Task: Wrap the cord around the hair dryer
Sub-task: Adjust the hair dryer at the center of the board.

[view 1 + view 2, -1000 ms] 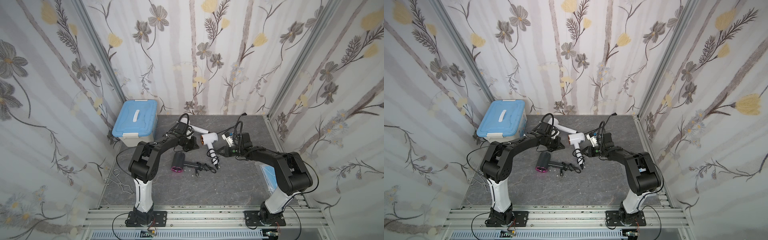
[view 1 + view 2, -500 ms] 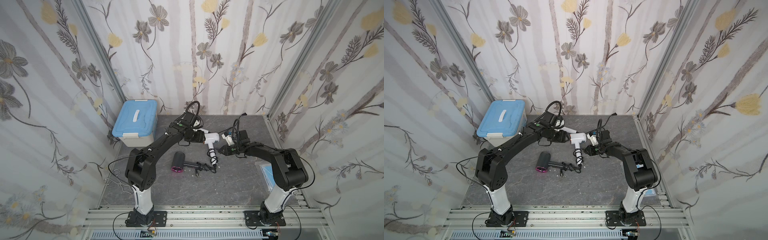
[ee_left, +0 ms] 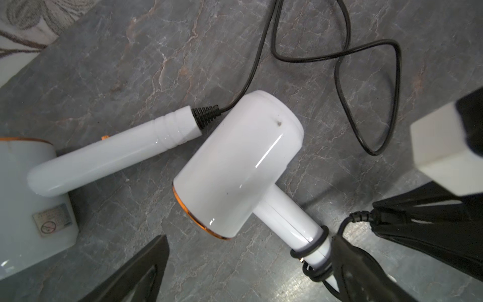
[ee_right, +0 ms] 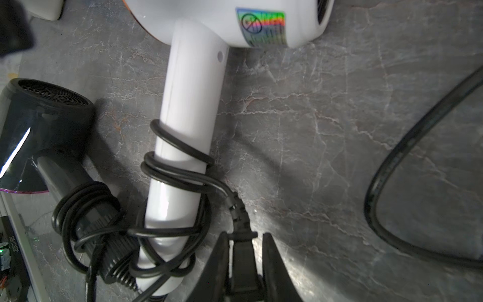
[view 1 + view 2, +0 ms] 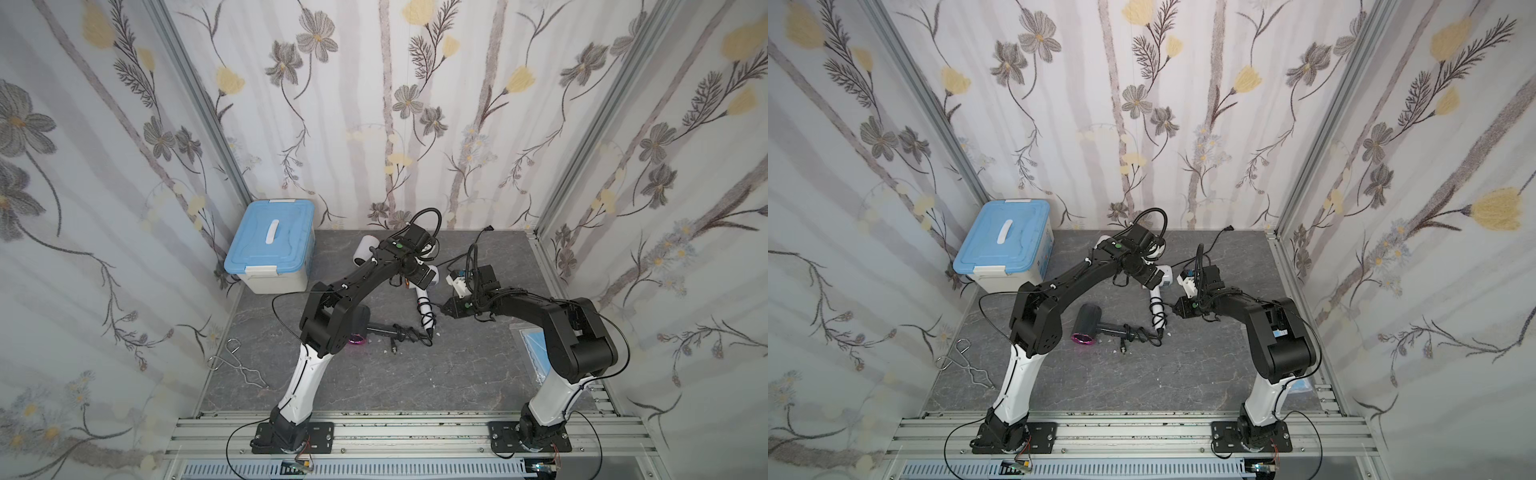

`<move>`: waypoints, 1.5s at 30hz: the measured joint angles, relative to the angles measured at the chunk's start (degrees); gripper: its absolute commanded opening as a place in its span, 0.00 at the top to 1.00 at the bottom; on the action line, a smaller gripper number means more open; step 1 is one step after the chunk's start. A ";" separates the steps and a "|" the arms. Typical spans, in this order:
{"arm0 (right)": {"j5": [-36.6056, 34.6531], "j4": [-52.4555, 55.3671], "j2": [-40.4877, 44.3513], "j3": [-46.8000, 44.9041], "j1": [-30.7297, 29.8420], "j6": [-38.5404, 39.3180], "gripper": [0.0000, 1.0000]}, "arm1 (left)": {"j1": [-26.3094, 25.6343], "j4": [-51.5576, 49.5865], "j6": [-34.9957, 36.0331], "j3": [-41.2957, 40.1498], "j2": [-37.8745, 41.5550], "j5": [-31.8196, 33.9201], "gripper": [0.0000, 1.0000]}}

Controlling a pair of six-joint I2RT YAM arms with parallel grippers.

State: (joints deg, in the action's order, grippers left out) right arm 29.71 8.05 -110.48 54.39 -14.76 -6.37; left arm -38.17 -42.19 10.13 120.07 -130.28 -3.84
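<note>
Right wrist view: right tool (image 4: pixel 244 251) is clamped on the plug (image 4: pixel 241 264), so that's your held end. The cord (image 4: pixel 172 176) runs from the plug straight onto the handle of the white hair dryer (image 4: pixel 190 104). Several turns sit on the handle's lower half, with only a short tail free. It looks nearly done to me; what's left is probably seating the plug against the handle.

Key relation: the dryer lies flat on the surface (image 5: pixel 457 374), mid-scene. Its long axis runs far to near, head at the far end, handle end pointing near. The plug and right tool sit just right of the handle, so the dryer is left of that tool. Your right arm is the nearer one for the finish.

Left tool (image 3: pixel 249 238) is spread wide, holds nothing and hovers over the dryer's head. In both top views it hides most of the head.

Room: left of the handle end is tight. The dark hair dryer (image 4: pixel 39 125) and its own bundled cord lie against the white one's coils; can't tell if they're tangled. The right side is bare surface, then a loose black cord (image 4: pixel 370 198), likely from the second white hair dryer (image 3: pixel 104 154) lying far-left. The blue-lidded box (image 5: pixel 270 249) is in the far-left corner, well apart. Keep any swing to the right.
</note>
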 measured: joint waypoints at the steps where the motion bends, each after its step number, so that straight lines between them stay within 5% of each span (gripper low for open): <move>1: 0.35 -0.04 0.07 -0.24 0.02 0.00 1.00 | 0.11 0.00 1.14 2.40 -1.66 -0.72 0.00; 7: 1.51 -0.22 0.11 -0.81 0.04 0.04 1.00 | -0.13 -1.36 5.11 13.94 -11.04 -0.92 0.00; 15: 1.86 -0.22 0.26 -0.90 0.04 0.79 1.00 | 0.02 -2.64 7.91 16.65 -15.45 -0.61 0.01; 24: 1.14 0.15 0.11 0.42 0.00 1.66 1.00 | 0.04 -2.01 11.15 16.28 -16.17 0.57 0.24; 31: -2.08 4.02 -1.14 5.62 -0.15 4.39 0.98 | 0.07 3.80 11.61 9.44 -11.89 0.76 0.45; 39: -2.45 5.86 -3.91 9.07 -0.15 6.58 0.97 | 0.15 12.98 11.30 -5.51 -4.17 2.43 0.45; 45: -3.52 8.28 -5.29 11.19 -0.11 8.41 0.71 | 0.20 15.69 10.64 -10.88 -1.16 3.45 0.45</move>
State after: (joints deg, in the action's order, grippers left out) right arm 26.20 16.34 -115.77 65.58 -14.87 2.04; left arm -37.98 -26.50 20.78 109.19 -131.44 -0.38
